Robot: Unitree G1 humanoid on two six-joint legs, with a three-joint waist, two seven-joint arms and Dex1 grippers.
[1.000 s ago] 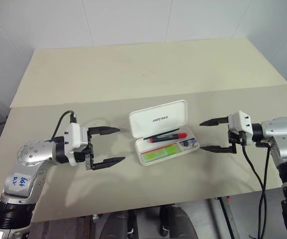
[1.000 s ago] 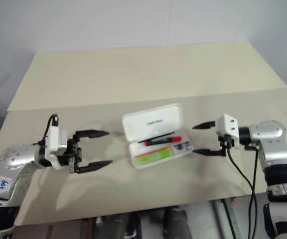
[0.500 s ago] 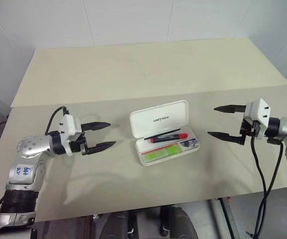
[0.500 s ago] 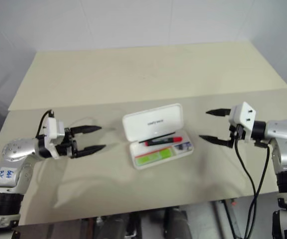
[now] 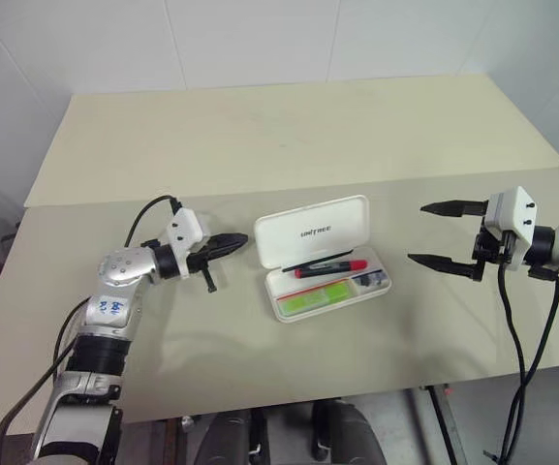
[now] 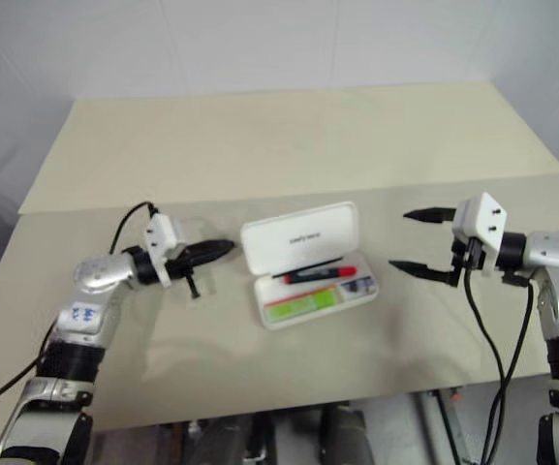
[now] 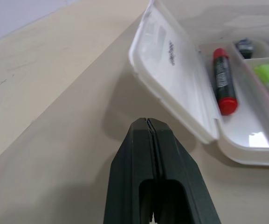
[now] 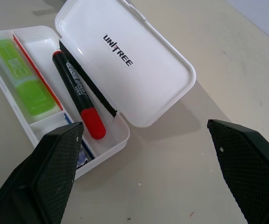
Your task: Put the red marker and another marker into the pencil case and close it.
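The white pencil case (image 5: 310, 230) lies open in the middle of the table, its lid tilted back. In its tray lie the red marker (image 5: 329, 267) and the light-green highlighter (image 5: 313, 294), side by side. My left gripper (image 5: 241, 239) is shut on nothing, level, its tip just left of the lid's left edge; in the left wrist view its fingers (image 7: 164, 158) point at the lid (image 7: 171, 70). My right gripper (image 5: 417, 232) hangs open to the right of the case, apart from it. Up and to the left, beyond its left finger, the right wrist view shows the red marker (image 8: 78, 91) and the highlighter (image 8: 22, 74).
A thin red stick (image 8: 36, 70) lies between marker and highlighter, and a small dark item (image 5: 368, 279) sits in the tray's right end. A seam (image 5: 453, 174) crosses the table behind the case. The front edge (image 5: 289, 395) is near. Cables hang from both wrists.
My left gripper has shut and moved forward and right, up to the case's lid. My right gripper, still open, has drawn back to the right and risen a little.
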